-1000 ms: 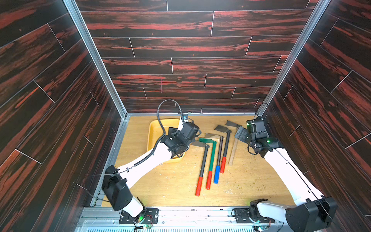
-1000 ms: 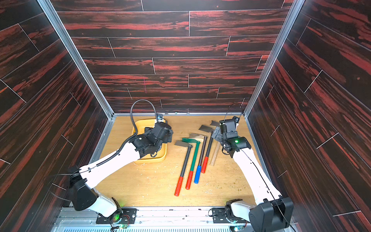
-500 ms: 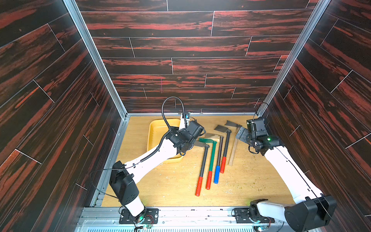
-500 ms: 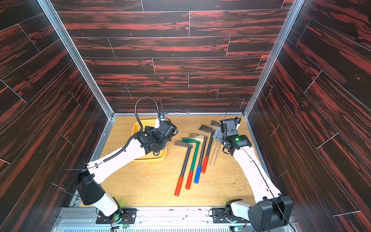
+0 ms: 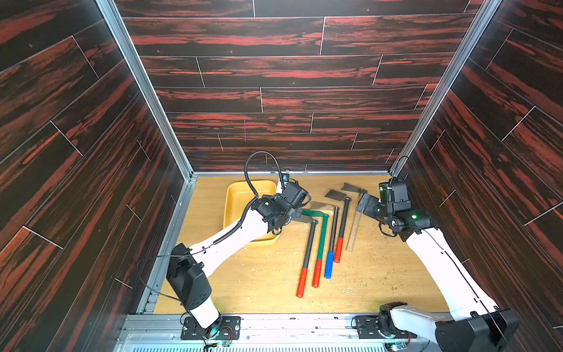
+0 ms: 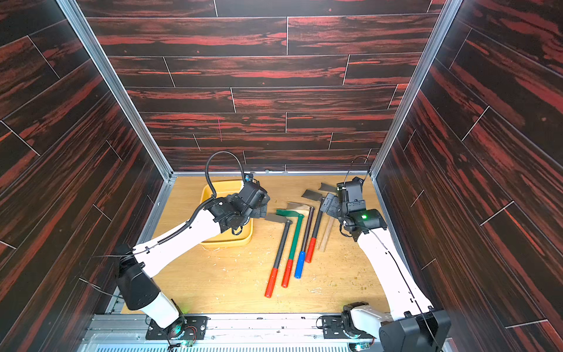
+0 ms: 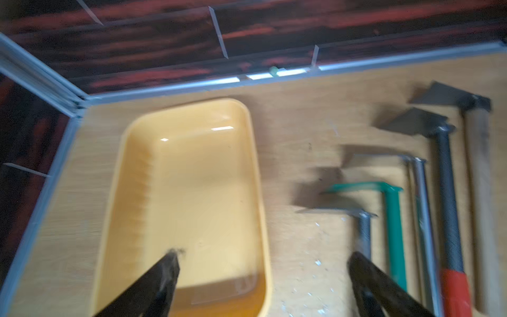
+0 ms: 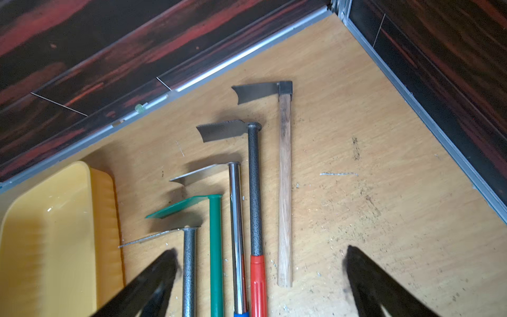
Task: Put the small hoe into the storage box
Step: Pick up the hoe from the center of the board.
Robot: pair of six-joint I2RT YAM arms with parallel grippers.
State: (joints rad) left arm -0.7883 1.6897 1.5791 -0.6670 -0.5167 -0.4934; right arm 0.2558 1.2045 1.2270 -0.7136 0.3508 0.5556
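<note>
left fingers apart, high above storage box rim

**Table**: light wood-grain board, scuffed and scratched. These things lie directly on it:

- **Storage box**: yellow, shallow, rounded corners. It sits at 10 o'clock, with its long side running from 12 to 6.
- **Five hoes**, side by side from the centre out toward 1 o'clock. Heads lie toward 12, blades point to 9, and grips lie toward 6.
  - first dark-handled hoe, red grip, nearest the box
  - green hoe, red grip
  - chrome hoe, blue grip
  - second dark-handled hoe, red grip
  - wooden-handled hoe, outermost
- **Chips**: pale flecks and dark specks, scattered between 6 and 4 o'clock.
</note>
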